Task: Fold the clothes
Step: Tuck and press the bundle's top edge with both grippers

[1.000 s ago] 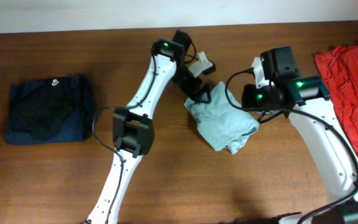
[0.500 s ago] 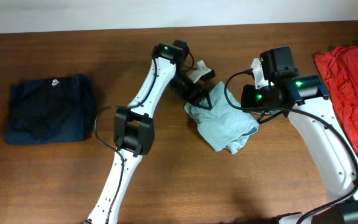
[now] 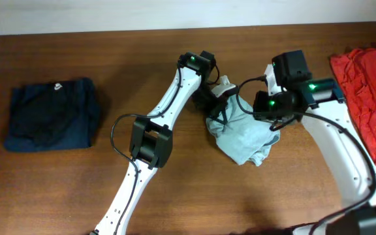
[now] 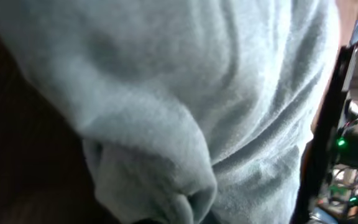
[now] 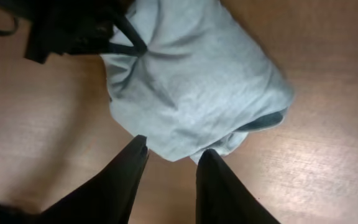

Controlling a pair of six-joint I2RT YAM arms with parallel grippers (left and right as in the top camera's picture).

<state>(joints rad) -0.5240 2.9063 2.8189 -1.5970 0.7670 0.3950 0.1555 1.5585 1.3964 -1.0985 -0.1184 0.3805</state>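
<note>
The pale grey-blue T-shirt [image 3: 243,137] lies bunched on the table's middle. My left gripper [image 3: 219,104] sits at its upper left edge, shut, and the cloth puckers into its tips [image 5: 138,46]. In the left wrist view the T-shirt [image 4: 197,93] fills the frame and hides the fingers. My right gripper [image 3: 271,121] hovers at the shirt's right side. Its fingers are open [image 5: 173,152] with bare table between them, and the T-shirt [image 5: 191,93] has its edge just past the tips. A folded dark navy garment [image 3: 51,114] lies far left. A red one [image 3: 367,98] lies far right.
The wooden table [image 3: 175,189] runs to a pale wall at the back. The two arms come close together over the shirt, with cables looping beside them.
My left gripper has moved right onto the shirt's edge and gone from open to shut. The shirt has shifted a little to the right. The right arm has barely moved.
</note>
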